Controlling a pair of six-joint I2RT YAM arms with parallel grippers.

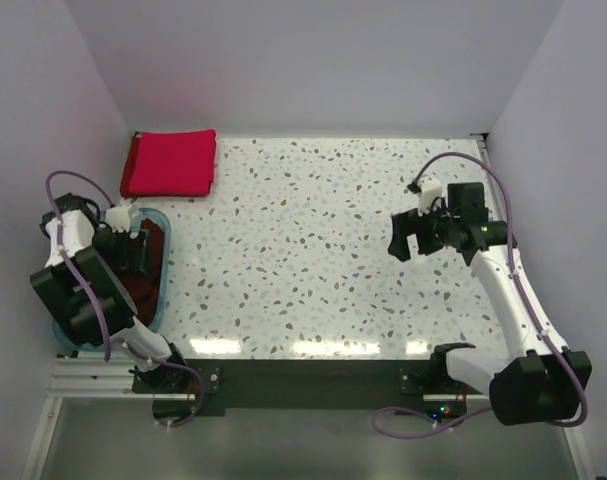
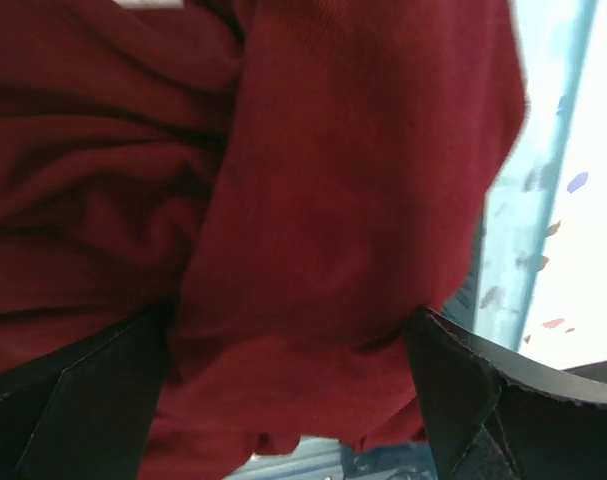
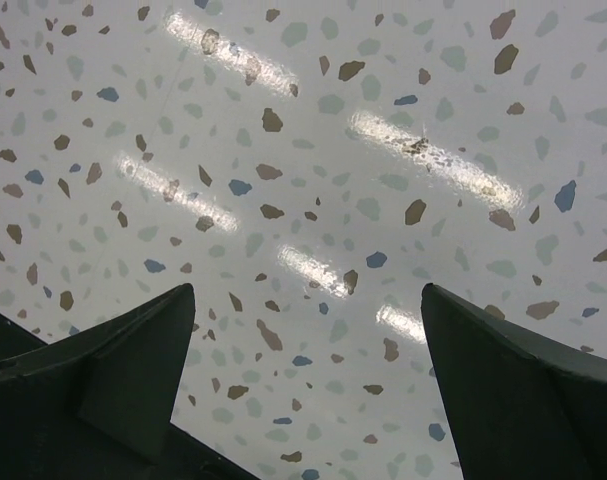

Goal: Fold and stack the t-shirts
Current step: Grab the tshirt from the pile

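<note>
Crimson t-shirt folded, just behind blue tub. Maroon t-shirt crumpled inside tub, unfolded. Left claw spread over it; right claw spread, empty.

The right tool hangs with its jaws spread wide over the speckled tabletop, holding nothing.

We see a crimson-red t-shirt folded at the surface's far-left corner, a maroon t-shirt crumpled in the tub.
</note>
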